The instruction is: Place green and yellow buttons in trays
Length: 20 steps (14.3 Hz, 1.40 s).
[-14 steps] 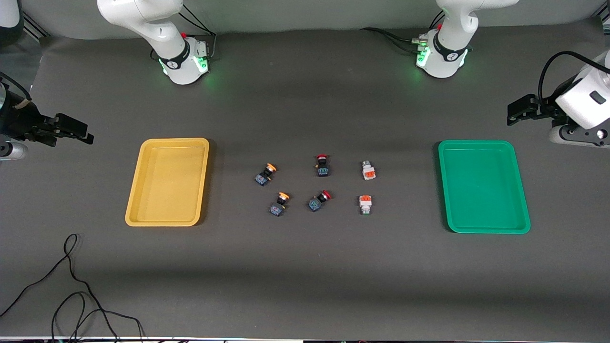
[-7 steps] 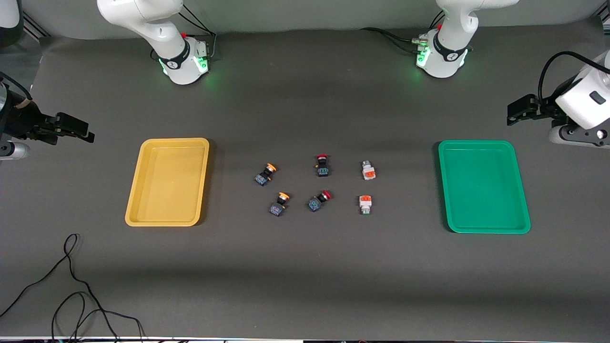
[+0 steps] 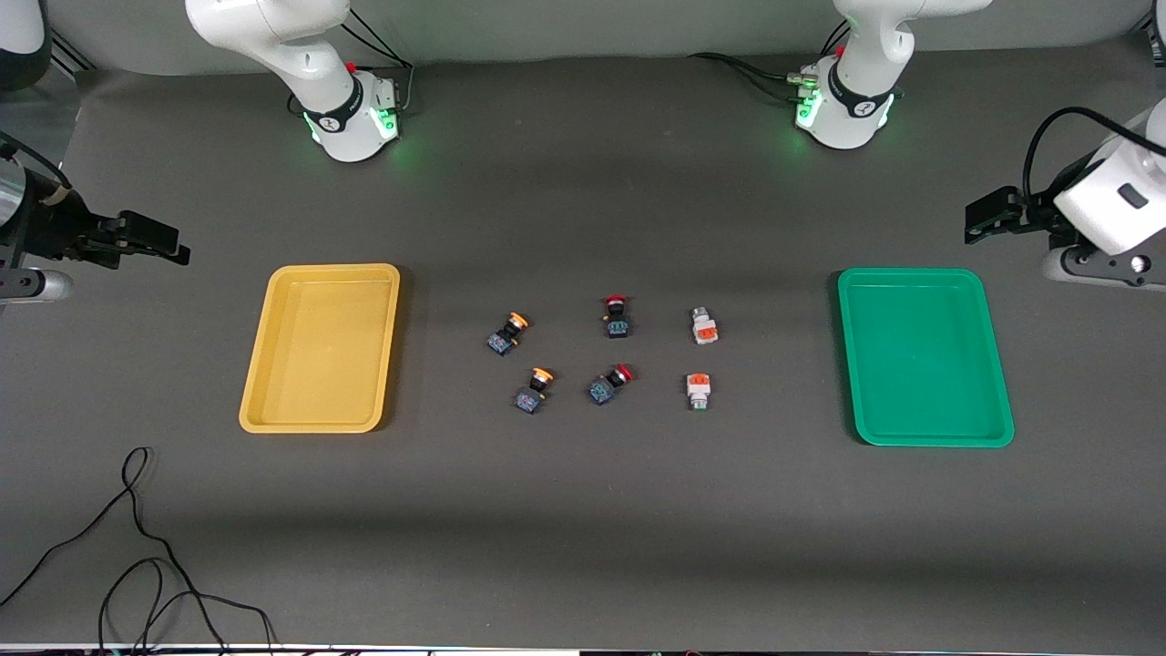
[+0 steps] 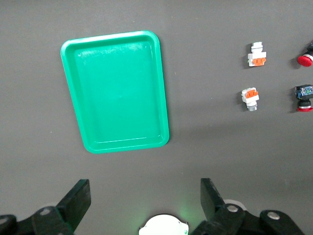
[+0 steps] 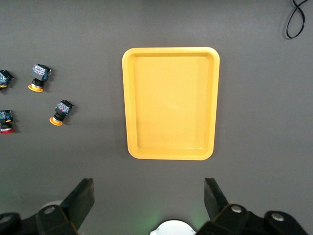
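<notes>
Two yellow-capped buttons (image 3: 506,333) (image 3: 534,390) and two white-grey buttons (image 3: 703,326) (image 3: 698,390) lie on the mat between the yellow tray (image 3: 321,351) and the green tray (image 3: 925,355). Both trays hold nothing. My right gripper (image 3: 155,239) is open over the mat at the right arm's end, beside the yellow tray (image 5: 171,103). My left gripper (image 3: 988,216) is open over the mat at the left arm's end, beside the green tray (image 4: 117,93). The right wrist view shows the yellow-capped buttons (image 5: 38,77) (image 5: 60,112). The left wrist view shows the white-grey ones (image 4: 257,55) (image 4: 250,98).
Two red-capped black switches (image 3: 617,316) (image 3: 609,384) lie between the yellow-capped and white-grey buttons. A black cable (image 3: 137,547) loops on the mat near the front camera at the right arm's end. The arm bases (image 3: 351,114) (image 3: 847,109) stand along the table's edge farthest from the camera.
The right gripper has shifted a little toward the table's middle. The buttons and trays have not moved.
</notes>
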Tool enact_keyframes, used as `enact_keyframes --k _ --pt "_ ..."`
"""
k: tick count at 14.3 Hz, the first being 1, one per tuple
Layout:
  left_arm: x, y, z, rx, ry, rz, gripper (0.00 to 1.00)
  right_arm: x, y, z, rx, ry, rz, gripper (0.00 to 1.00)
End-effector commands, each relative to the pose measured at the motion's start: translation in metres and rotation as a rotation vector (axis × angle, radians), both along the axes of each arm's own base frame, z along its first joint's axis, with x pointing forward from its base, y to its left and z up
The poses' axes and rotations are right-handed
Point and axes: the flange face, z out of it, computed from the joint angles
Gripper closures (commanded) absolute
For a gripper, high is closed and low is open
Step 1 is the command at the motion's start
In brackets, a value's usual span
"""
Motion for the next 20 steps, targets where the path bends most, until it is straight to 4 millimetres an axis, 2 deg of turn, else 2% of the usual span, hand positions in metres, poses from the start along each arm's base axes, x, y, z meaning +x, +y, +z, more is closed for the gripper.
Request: enact_keyframes --k 1,3,6,7,8,9,11,13,15,17,20 --pt "-0.011 -0.046 -0.031 0.001 -0.022 0.012 0.0 0.0 0.065 -0.007 -0.023 0.043 -0.065 0.0" --pt "-0.013 -0.094 -0.056 0.005 -0.043 0.037 0.0 -0.003 0.129 -0.018 -0.039 0.07 -0.119 0.0" --pt "-0.011 -0.166 -0.1 0.01 -0.054 0.104 0.0 -0.022 0.249 -0.05 -0.019 0.134 -0.202 0.0" --pt "-0.01 -0.192 -0.113 0.009 -0.066 0.143 0.0 -0.023 0.278 -0.064 -0.002 0.147 -0.251 0.0" --pt "-0.01 -0.217 -0.127 0.007 -0.074 0.179 0.0 -0.025 0.306 -0.088 0.003 0.166 -0.267 0.0" --pt "-0.011 -0.238 -0.136 0.002 -0.084 0.202 0.0 -0.023 0.32 -0.113 -0.008 0.174 -0.271 0.0" --pt "-0.014 -0.262 -0.151 0.003 -0.085 0.205 0.0 -0.02 0.333 -0.174 -0.034 0.19 -0.283 0.0" --pt "-0.009 -0.267 -0.183 0.019 -0.064 0.195 0.0 -0.022 0.33 -0.232 -0.057 0.193 -0.305 0.0" --pt "-0.003 -0.281 -0.229 0.019 -0.044 0.187 0.0 -0.022 0.325 -0.286 -0.085 0.19 -0.325 0.01" --pt "0.001 -0.285 -0.285 0.027 -0.012 0.187 0.0 -0.017 0.327 -0.331 -0.108 0.188 -0.348 0.01" --pt "-0.001 -0.28 -0.347 0.053 0.02 0.181 0.0 -0.009 0.327 -0.377 -0.099 0.163 -0.382 0.01"
